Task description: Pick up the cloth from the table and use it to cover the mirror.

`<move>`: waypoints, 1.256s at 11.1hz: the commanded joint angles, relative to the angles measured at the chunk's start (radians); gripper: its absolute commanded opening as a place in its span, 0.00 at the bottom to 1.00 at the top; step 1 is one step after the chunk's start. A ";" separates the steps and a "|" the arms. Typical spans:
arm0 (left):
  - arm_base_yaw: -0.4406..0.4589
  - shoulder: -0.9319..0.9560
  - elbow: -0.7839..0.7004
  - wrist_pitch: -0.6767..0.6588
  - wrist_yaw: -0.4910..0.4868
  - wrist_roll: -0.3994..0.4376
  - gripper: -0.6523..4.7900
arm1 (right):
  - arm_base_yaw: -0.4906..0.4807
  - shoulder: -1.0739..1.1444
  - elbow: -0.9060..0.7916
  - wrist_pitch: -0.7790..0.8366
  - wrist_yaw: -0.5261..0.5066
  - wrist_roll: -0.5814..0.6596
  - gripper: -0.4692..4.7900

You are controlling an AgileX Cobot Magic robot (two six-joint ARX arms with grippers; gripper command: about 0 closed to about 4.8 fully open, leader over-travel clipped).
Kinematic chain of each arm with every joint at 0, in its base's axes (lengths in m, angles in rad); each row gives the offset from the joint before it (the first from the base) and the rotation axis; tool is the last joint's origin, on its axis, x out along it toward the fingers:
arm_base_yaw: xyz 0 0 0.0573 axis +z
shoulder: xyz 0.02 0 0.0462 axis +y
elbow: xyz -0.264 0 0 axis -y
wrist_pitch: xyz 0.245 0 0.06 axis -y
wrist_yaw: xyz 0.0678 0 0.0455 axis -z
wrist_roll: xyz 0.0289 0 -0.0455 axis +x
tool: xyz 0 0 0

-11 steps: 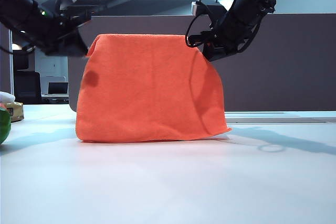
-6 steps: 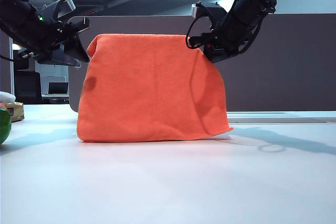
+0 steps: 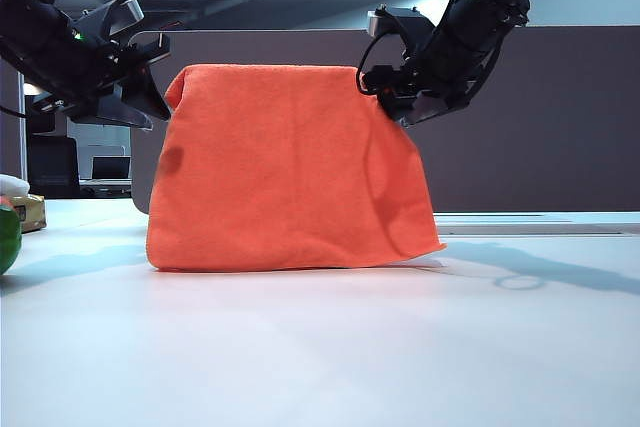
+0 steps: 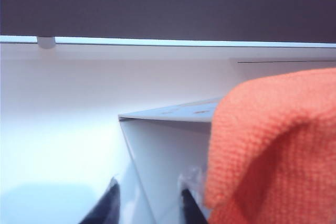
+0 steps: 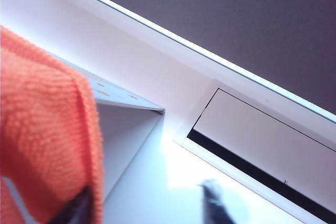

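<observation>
Currently the cloth hangs draped over the mirror, whose face is fully hidden in the exterior view; its lower hem reaches the table, with one corner splayed out on the right side. In both wrist views a pale edge of the mirror shows uncovered beside the orange fabric.

Left gripper: beside the upper left corner of the cloth, at top height. Left wrist view shows both dark fingertips spread apart with nothing between them; the fabric lies just beside one tip. Released.

Right gripper: at the upper right corner of the cloth, close against it. Right wrist view shows the two fingers separated, with the cloth edge lying against one of them, not pinched. Released.

Background: grey partition panel behind the mirror. At the far left edge of the table, part of a green object and a small box, well apart from the cloth.
</observation>
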 commanded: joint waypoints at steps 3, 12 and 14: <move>-0.001 -0.005 0.002 0.006 -0.005 -0.001 0.39 | 0.000 -0.056 0.004 0.050 0.117 0.001 0.73; 0.001 -0.070 0.004 0.009 -0.126 -0.001 0.40 | 0.000 -0.060 0.004 0.041 0.369 0.001 0.80; 0.001 -0.074 0.004 0.011 -0.126 -0.001 0.40 | 0.000 -0.060 0.004 0.041 0.385 0.001 0.80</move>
